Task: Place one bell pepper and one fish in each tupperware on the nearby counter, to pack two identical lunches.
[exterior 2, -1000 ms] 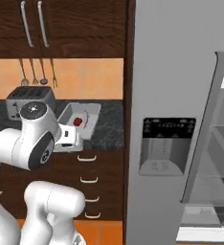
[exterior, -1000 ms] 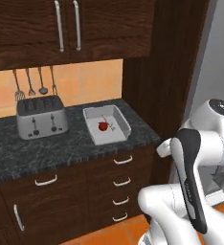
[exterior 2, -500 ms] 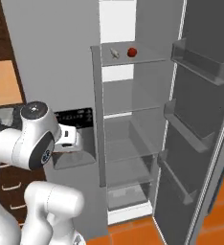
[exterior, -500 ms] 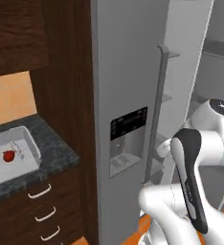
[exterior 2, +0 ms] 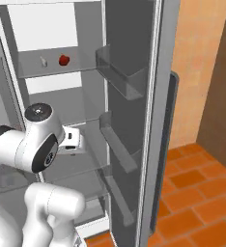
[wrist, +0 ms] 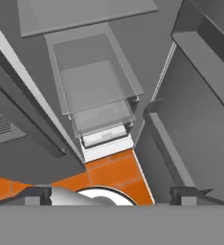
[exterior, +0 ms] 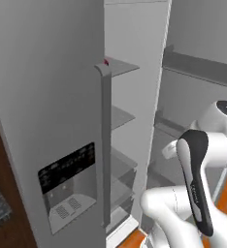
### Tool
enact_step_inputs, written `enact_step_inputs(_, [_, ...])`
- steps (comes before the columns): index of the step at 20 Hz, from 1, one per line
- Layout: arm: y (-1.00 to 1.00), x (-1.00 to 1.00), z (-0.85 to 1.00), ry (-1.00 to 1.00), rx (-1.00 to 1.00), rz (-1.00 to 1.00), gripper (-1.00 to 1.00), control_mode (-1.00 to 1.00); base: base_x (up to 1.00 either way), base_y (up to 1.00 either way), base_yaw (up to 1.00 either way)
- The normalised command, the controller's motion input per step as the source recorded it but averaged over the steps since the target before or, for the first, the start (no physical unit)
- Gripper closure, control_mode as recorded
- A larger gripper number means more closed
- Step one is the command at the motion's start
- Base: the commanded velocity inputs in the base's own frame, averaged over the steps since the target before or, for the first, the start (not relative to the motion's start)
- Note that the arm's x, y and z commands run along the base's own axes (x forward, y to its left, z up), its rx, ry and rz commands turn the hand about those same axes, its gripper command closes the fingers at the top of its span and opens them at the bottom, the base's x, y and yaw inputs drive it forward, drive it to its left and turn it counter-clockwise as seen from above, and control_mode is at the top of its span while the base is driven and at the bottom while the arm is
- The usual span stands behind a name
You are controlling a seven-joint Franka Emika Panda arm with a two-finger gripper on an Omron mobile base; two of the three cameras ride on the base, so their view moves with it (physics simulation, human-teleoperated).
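With its gripper [wrist: 111, 194] spread wide and empty, the arm faced the open fridge [exterior 2: 129, 96], where a red bell pepper [exterior 2: 63, 60] and a pale item, likely a fish [exterior 2: 44, 61], sat unpicked on the top shelf [exterior 2: 57, 70].

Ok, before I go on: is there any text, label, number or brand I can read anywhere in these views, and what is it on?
No readable text in any view.
Dispenser panel on the closed fridge door: faint light marks on the black strip, too small and blurred to read.
Open fridge shelves, the red item and the small pale item on the top shelf: no label visible.
Open door bins: plain, no markings.
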Motion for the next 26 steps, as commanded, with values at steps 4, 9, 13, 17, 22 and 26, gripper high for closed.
enact_step_inputs(4, [0.0,0.0,0.0,0.0,0.0,0.0,-1.0,1.0,1.0,0.13,0.29])
enact_step_inputs(9, [0.0,0.0,0.0,0.0,0.0,0.0,-1.0,1.0,1.0,0.36,0.39])
enact_step_inputs(13, [0.0,0.0,0.0,0.0,0.0,0.0,-1.0,1.0,1.0,0.21,0.47])
enact_step_inputs(17, [0.0,0.0,0.0,0.0,0.0,0.0,-1.0,1.0,1.0,0.26,0.45])
enact_step_inputs(22, [0.0,0.0,0.0,0.0,0.0,0.0,-1.0,1.0,0.93,0.07,0.15])
enact_step_inputs(26, [0.0,0.0,0.0,0.0,0.0,0.0,-1.0,1.0,0.52,0.0,0.0])
